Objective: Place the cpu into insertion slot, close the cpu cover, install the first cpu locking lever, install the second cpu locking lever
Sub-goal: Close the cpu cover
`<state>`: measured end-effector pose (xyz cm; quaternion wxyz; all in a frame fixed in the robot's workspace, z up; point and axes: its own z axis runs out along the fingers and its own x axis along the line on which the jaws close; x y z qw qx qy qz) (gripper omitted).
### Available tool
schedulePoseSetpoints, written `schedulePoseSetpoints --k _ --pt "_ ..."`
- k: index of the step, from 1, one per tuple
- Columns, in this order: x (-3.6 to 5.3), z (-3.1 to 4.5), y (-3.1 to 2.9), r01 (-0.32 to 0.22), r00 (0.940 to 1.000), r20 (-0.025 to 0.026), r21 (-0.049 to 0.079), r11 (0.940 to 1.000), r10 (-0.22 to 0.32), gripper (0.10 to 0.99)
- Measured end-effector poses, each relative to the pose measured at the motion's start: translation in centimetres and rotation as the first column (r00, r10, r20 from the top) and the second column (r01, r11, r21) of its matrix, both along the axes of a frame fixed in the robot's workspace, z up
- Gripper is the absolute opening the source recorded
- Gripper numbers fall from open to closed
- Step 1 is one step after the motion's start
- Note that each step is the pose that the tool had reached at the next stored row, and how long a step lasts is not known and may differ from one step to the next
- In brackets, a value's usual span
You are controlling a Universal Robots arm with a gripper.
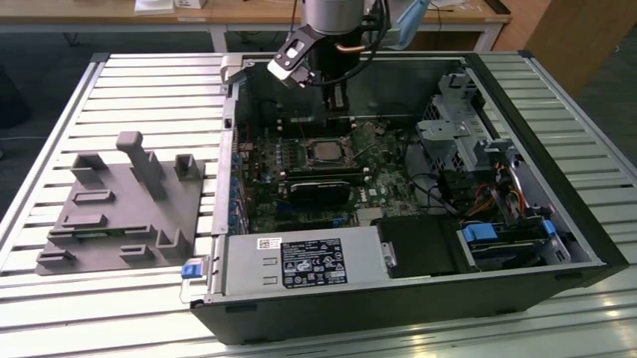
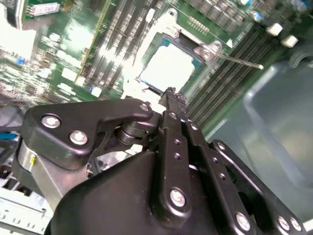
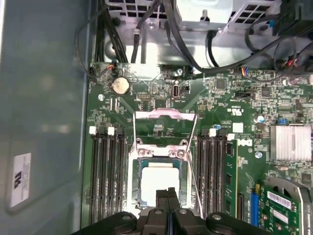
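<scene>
The cpu (image 3: pixel 159 182) lies flat in the insertion slot (image 3: pixel 138 188), its silver top bright in both wrist views (image 2: pixel 168 68). The cpu cover (image 3: pixel 164 114) stands swung open on the far side of the slot from my fingers. A thin locking lever (image 3: pixel 197 183) sticks out free beside the slot, and the rod also appears in the second wrist view (image 2: pixel 239 60). My gripper (image 3: pixel 168 195) hangs above the near edge of the slot with its black fingers (image 2: pixel 171 98) pressed together and nothing between them. In the exterior view the gripper (image 1: pixel 339 98) is above the slot (image 1: pixel 324 151), inside the open case.
Long black memory slots (image 3: pixel 105 176) flank the socket on both sides. A bundle of black cables (image 3: pixel 195 54) and a metal drive cage (image 1: pixel 463 130) are nearby. A black card (image 1: pixel 321 188) lies near the socket. A grey fixture block (image 1: pixel 124 205) stands on the slatted table at the exterior view's left.
</scene>
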<state>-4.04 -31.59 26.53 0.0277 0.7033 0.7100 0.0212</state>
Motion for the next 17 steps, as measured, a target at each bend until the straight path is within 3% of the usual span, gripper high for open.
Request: schedulePoseSetpoints --k 2,3,10,17 --pt "-0.01 0.01 -0.18 0.000 1.0000 0.0000 0.036 0.9994 0.000 0.106" --pt "-0.01 0.00 -0.30 0.000 1.0000 0.0001 0.047 0.9989 0.000 0.106" --pt "0.17 0.00 -1.09 0.000 1.0000 -0.0017 0.049 0.9988 0.000 0.106" --pt "2.21 0.08 -1.11 0.001 0.9999 -0.0164 0.049 0.9988 0.000 0.106"
